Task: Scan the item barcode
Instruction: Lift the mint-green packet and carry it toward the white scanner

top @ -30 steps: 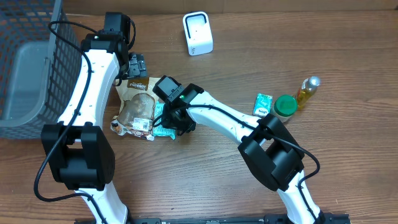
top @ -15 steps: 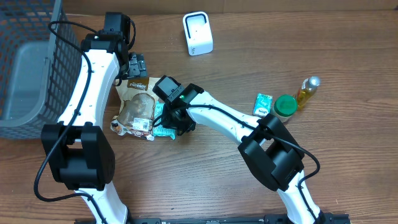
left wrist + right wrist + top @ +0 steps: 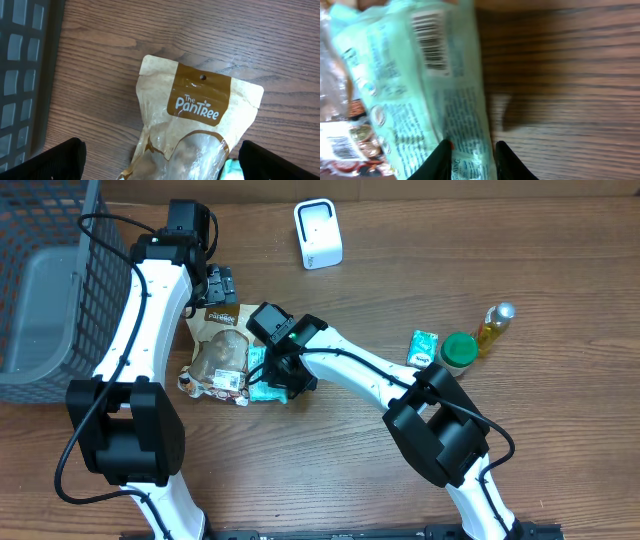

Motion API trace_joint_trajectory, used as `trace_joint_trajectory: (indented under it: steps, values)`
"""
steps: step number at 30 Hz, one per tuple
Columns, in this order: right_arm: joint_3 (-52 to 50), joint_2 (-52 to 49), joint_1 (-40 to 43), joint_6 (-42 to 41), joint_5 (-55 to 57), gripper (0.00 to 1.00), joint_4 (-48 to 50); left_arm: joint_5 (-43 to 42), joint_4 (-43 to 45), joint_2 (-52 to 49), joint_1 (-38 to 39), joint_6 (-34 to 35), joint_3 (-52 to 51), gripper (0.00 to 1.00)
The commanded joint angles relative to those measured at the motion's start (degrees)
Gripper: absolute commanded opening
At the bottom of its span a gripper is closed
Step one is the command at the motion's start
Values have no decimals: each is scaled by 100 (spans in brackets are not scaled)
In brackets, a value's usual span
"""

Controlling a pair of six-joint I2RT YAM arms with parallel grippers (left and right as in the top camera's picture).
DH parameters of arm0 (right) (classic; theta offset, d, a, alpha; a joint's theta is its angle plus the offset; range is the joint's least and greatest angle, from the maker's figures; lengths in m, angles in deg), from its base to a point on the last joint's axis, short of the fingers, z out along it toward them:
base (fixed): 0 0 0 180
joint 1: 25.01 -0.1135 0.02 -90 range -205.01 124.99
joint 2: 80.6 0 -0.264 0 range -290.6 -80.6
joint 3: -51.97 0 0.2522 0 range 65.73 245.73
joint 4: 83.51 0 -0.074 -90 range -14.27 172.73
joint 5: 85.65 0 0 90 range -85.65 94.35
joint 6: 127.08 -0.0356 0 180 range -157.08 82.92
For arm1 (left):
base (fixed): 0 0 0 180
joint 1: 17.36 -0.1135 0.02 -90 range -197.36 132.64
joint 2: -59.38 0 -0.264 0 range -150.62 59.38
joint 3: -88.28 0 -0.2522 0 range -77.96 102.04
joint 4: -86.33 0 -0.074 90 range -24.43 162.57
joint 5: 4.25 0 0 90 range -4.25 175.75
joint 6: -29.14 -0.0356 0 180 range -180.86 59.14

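Right wrist view: a mint-green packet (image 3: 435, 85), barcode facing up, lies on the wooden tabletop (image 3: 560, 75) against a brown snack pouch (image 3: 222, 345). Its near end is pinched by the right claw (image 3: 472, 162). Overhead, the white scanner (image 3: 318, 234) stands well apart, and the left claw (image 3: 160, 160) hangs wide open above the pouch.

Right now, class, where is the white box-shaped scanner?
Overhead view: the white box-shaped scanner stands near the wooden table's far edge, centre, beyond the brown paper snack pouch.
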Motion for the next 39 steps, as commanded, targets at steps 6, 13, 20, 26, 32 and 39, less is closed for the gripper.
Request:
trace_joint_trajectory:
  steps: [6, 13, 20, 26, 32, 39]
  values:
    - [-22, -81, 227, 175, 922, 27, -501, 76, 13, 24, 44, 0, 68, 100]
    - [83, -68, 782, 979, 922, 33, -739, 76, 13, 24, 42, 0, 68, 100]
    - [911, -63, 1397, 1519, 634, 40, -1329, 76, 13, 24, 42, 0, 68, 99]
    - [1270, -59, 1517, 1543, -177, 42, -1698, 76, 13, 24, 42, 0, 68, 100]
    - [1255, -66, 1305, 1543, -166, 33, -1303, 76, 13, 24, 42, 0, 68, 99]
    - [1252, -81, 1023, 1502, 223, 24, -866, 76, 13, 24, 42, 0, 68, 99]
